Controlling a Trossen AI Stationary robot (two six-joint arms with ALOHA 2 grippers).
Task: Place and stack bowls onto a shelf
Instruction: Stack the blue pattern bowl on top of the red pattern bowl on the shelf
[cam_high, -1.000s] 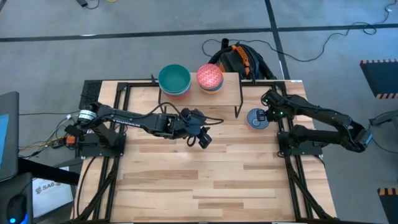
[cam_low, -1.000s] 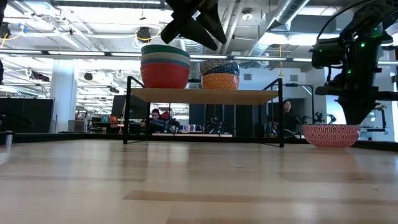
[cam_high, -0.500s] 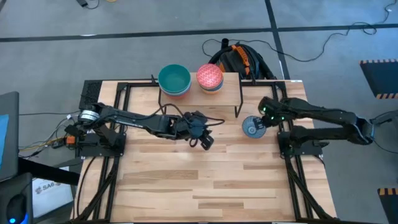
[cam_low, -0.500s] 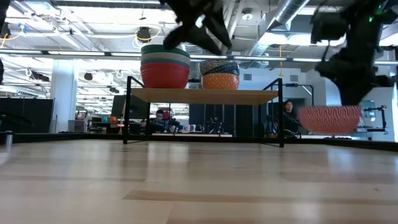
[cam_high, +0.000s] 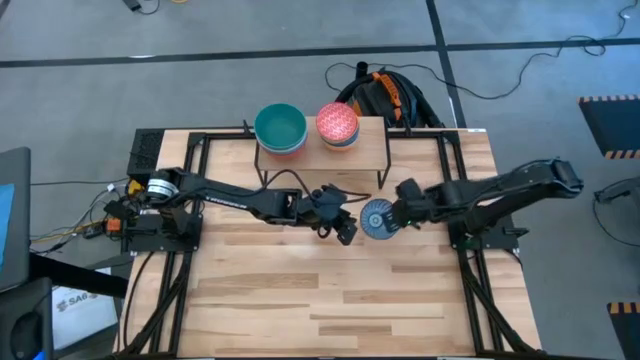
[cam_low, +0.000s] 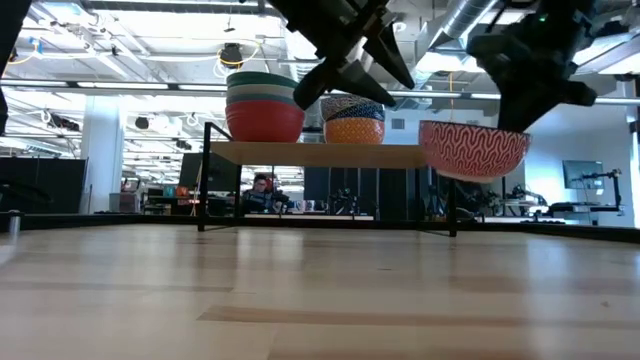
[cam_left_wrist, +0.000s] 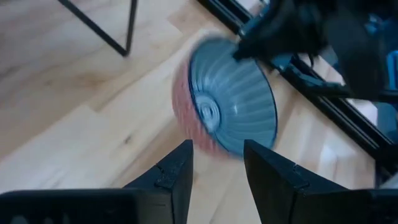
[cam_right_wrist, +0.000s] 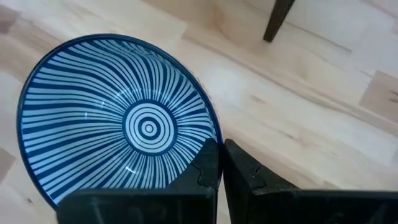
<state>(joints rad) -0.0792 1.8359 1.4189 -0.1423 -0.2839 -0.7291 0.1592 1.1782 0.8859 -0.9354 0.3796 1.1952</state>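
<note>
My right gripper is shut on a bowl, blue-and-white striped inside and pink-red patterned outside, held in the air in front of the shelf's right end. The shelf, a wooden plank on black legs, carries two stacks of bowls: one with a teal bowl on top and one with a pink-red patterned bowl on top. My left gripper is open and empty in the air just left of the held bowl, which shows ahead of its fingers in the left wrist view. My right gripper pinches the bowl's rim on the side toward the table's right, one finger inside the bowl and one outside. The fingers come from the table's right, slanting down. The bowl is lifted clear of the table, mouth up and about level.
Black arm frames stand on both sides of the slatted tabletop. A black and orange bag lies on the floor behind the table. The wide near half of the tabletop is bare wood. People sit in the room behind.
My right gripper has lifted the bowl off the table by the shelf's right leg and carried it up and toward the table's left. My left gripper has gone toward the table's right, closer to the bowl.
</note>
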